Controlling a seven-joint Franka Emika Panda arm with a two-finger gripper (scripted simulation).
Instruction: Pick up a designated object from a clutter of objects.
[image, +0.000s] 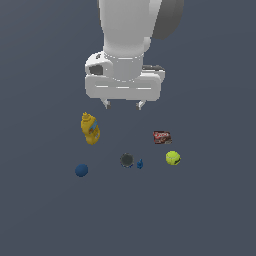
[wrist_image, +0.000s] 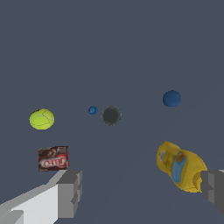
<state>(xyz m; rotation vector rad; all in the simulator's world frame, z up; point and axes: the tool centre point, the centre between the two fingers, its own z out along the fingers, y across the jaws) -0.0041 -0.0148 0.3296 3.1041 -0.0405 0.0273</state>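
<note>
We see the gripper (image: 122, 105) spread wide and holding nothing, arm pointing straight down above the surface (image: 40, 210), with the brown-red packet (image: 162, 137) lying toward the exterior view's right, near the yellow-green ball (image: 173, 158).

A plain grey floor (image: 215, 210) carried a bottle (image: 90, 129), packet (image: 162, 137), two balls (image: 173, 158) (image: 82, 170), disc (image: 127, 160) and blue piece (image: 140, 164), all below the gripper (image: 122, 105).

brown packet (wrist_image: 53, 158), white lettering unreadable
</note>
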